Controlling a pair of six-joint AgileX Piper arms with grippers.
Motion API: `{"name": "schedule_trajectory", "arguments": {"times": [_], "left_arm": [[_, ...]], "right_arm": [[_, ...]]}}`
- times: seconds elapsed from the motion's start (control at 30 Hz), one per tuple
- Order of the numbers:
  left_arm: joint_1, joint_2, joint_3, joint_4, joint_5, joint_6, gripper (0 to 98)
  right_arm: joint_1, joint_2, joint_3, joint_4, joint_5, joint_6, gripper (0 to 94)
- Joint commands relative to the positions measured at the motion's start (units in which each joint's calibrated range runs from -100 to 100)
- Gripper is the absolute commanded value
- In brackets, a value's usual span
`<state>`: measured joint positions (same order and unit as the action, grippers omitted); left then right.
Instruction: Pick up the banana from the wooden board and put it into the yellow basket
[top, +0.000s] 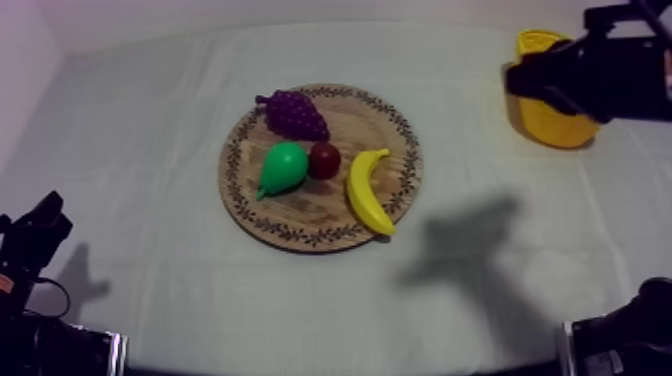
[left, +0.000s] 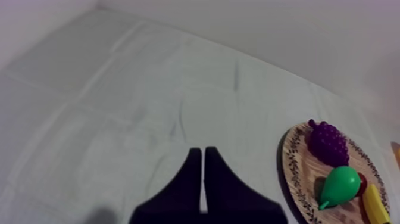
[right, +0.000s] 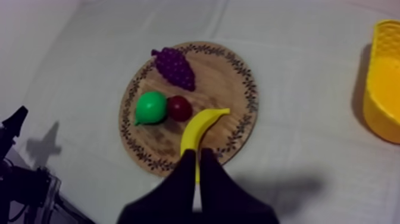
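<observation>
The wooden board (top: 300, 215) is light brown with a dark leafy vine pattern all round its rim, and the cloth (top: 150, 120) is plain grey-white. Fruit-wise: bright yellow banana (top: 367, 190), deep purple grapes (top: 295, 113), green pear (top: 282, 168), and the small red fruit (top: 324, 160) is a darkish red. The basket (top: 555, 125) is pretty much banana yellow too.

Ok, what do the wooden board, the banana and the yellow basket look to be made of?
The wooden board looks like wood, matte, with brown grain streaks and a dark leaf pattern round the rim. The banana is probably plastic: one even bright yellow, smooth, slightly glossy. The yellow basket is likely moulded plastic, the same flat yellow; its finish is hard to judge.
</observation>
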<state>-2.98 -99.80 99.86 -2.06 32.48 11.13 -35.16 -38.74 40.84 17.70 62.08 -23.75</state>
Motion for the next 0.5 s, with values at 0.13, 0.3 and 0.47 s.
{"name": "schedule_trajectory", "arguments": {"times": [0.13,0.3,0.47], "left_arm": [[-0.03,-0.03,0.03,-0.01,0.02,-0.01,0.1],[-0.03,-0.03,0.03,-0.01,0.02,-0.02,0.1],[-0.03,-0.03,0.03,-0.01,0.02,-0.02,0.1]], "right_arm": [[-6.01,4.95,4.16,5.41,-3.53,-10.88,0.8],[-8.45,6.21,6.21,5.29,-5.59,-12.81,2.7],[-7.75,6.16,5.91,2.68,-6.59,-10.4,7.6]]}}
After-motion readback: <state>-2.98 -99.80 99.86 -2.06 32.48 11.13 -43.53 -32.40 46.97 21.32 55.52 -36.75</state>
